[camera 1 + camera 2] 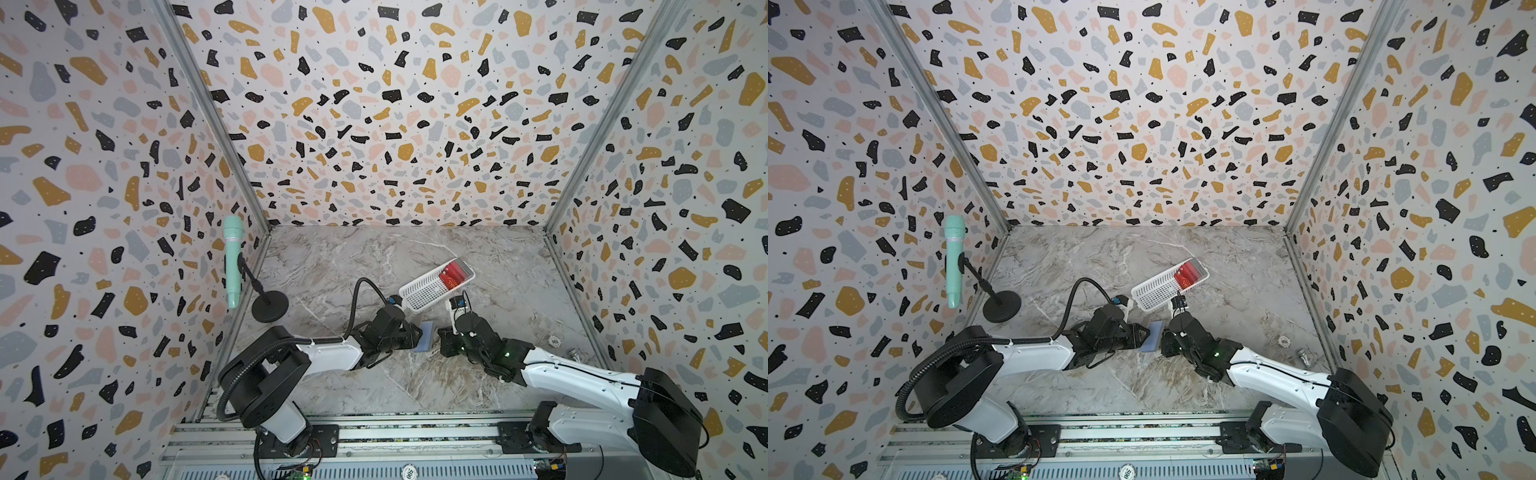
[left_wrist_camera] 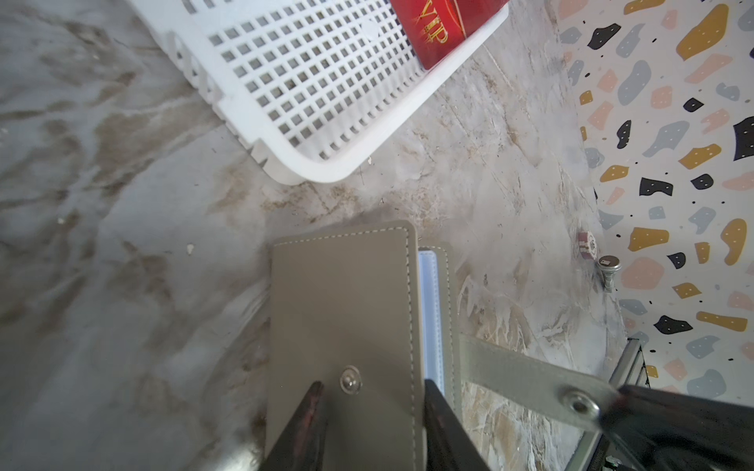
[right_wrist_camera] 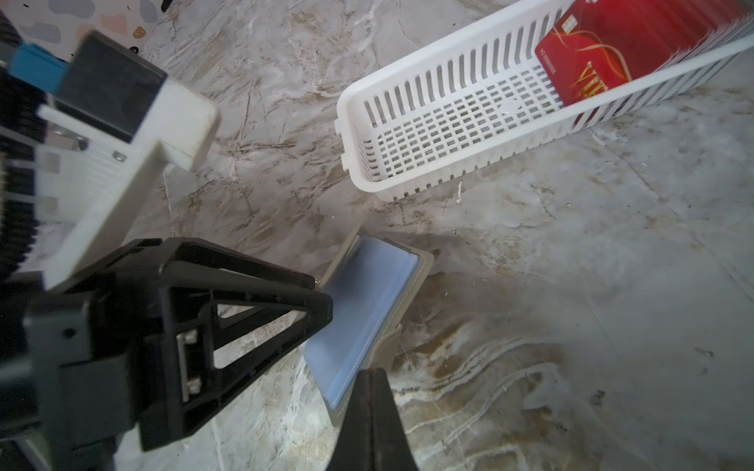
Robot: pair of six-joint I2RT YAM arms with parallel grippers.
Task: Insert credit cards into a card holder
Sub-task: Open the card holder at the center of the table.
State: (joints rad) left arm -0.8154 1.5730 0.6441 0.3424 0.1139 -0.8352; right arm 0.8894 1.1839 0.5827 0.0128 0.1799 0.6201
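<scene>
Three terrazzo-patterned walls [image 1: 374,104] around marbled tabletop [image 1: 374,257]

Credit cards [image 2: 442,28] are red with gold lettering, card holder [image 2: 342,301] grey-taupe, basket [image 2: 310,89] white.

Legible text as I see it from the console. (a) Gold "VIP" on the top red credit card [image 2: 440,32], which lies in the white basket [image 2: 310,102] well beyond the left fingers [image 2: 314,416]. The right wrist view shows the same word, far ahead of the right fingers [image 3: 383,420]. (b) Fine print along that card's edge is too small to read. (c) A round disc [image 1: 409,471] on the front rail [image 1: 374,440], far behind both sets of fingers, bears digits, seemingly "500".
</scene>
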